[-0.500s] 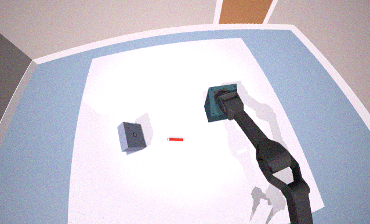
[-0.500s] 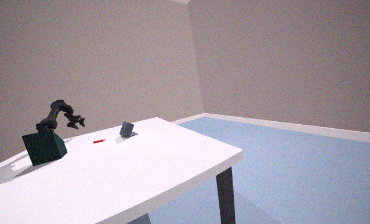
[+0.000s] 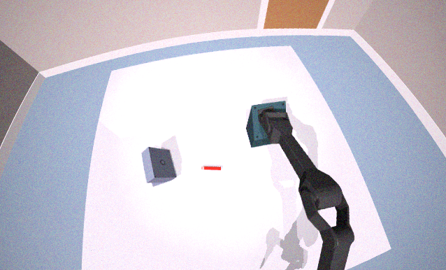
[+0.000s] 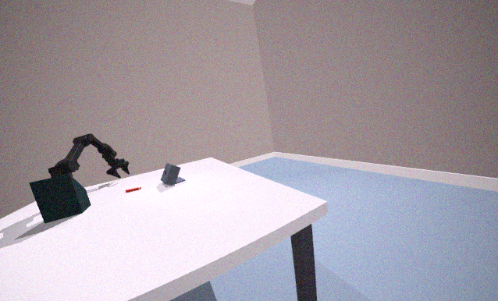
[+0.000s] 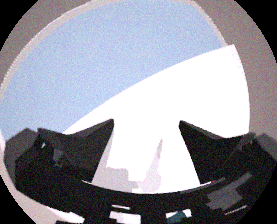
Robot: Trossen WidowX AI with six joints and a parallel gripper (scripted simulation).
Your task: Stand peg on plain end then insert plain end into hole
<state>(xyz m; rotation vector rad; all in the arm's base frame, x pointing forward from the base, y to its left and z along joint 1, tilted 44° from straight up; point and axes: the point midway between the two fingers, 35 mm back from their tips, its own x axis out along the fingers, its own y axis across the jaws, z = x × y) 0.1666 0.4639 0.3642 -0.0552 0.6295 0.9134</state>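
Note:
The red peg (image 3: 212, 168) (image 4: 132, 190) lies flat on the table, its pale-banded end toward the panel. The grey sloped panel (image 3: 158, 171) (image 4: 171, 174) stands beyond that end; its one round hole (image 3: 162, 162) shows in the top view. My gripper (image 4: 124, 175) (image 5: 146, 123) is wide open and empty, raised above the table and away from the peg. It is outside the top view. In the wrist view only a tiny red speck shows beside the right finger, and the panel does not show.
The arm stands on a dark teal base block (image 3: 257, 140) (image 4: 61, 200) on the white table (image 3: 193, 98) (image 4: 215, 218). The arm reaches out over one side of the table and casts shadows there. The blue floor (image 3: 60, 140) (image 4: 391, 226) lies beyond the table edges.

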